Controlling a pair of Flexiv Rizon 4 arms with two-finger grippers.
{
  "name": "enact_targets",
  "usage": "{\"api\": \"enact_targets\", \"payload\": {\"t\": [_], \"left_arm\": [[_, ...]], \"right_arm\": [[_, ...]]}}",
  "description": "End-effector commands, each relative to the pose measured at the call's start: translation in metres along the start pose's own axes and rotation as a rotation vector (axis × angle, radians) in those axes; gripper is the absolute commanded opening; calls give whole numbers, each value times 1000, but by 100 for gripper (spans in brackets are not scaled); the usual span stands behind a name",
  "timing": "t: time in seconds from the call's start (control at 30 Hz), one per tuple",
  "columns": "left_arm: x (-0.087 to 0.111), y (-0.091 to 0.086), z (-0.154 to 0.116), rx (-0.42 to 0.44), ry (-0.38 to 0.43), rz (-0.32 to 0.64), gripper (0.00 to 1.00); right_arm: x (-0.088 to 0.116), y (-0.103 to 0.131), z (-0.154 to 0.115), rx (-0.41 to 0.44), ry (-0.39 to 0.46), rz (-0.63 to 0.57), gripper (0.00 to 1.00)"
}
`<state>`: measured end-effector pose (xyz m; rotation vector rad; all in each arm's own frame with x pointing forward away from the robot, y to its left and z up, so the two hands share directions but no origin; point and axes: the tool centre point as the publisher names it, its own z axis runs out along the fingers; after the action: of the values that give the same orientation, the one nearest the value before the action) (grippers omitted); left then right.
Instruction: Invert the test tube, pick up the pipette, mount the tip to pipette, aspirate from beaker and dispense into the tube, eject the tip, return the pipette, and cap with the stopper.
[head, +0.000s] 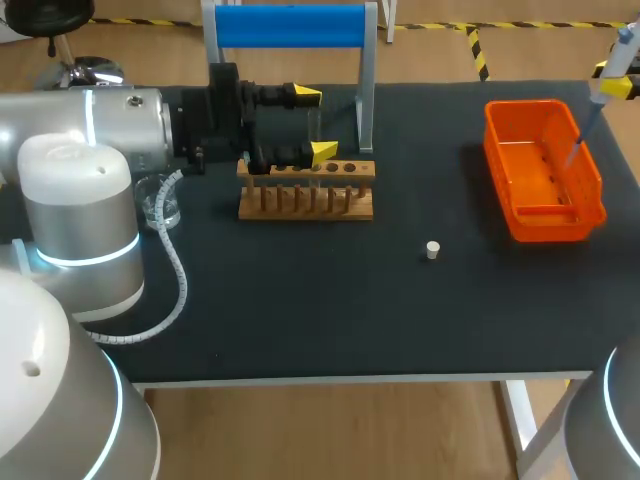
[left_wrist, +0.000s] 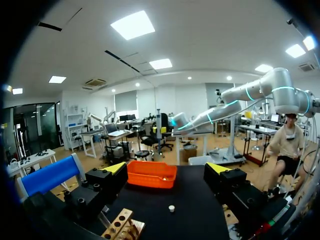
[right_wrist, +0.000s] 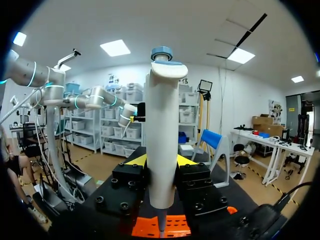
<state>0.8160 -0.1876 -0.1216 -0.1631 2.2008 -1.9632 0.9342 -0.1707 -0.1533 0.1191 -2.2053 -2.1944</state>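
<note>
Far left, the clear beaker (head: 160, 200) sits right by the left arm. The left gripper (head: 313, 124) hangs sideways over the wooden rack (head: 306, 190). Its fingers are spread wide, and its wrist cam shows nothing pinched between them. Honestly can just make out the test tube at the rack. The little stopper (head: 432, 250) lies alone on the black table (head: 300, 300), between the rack and the orange bin (head: 548, 225). Over on the right, the right gripper (right_wrist: 161, 167) is clamped on the pipette (right_wrist: 162, 125), which is upright with its point down over the bin.
</note>
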Motion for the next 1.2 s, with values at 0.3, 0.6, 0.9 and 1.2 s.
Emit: {"api": "enact_targets", "payload": {"t": [0.3,0.6,0.9,1.2], "left_arm": [[1,0,0,2,-3,1,100],[1,0,0,2,-3,1,100],[1,0,0,2,-3,1,100],[-7,-11,25,-51,-1,-6,100]], "right_arm": [[0,-1,-5,20,19,0,0],[0,-1,-5,20,19,0,0],[0,-1,-5,20,19,0,0],[0,-1,-5,20,19,0,0]]}}
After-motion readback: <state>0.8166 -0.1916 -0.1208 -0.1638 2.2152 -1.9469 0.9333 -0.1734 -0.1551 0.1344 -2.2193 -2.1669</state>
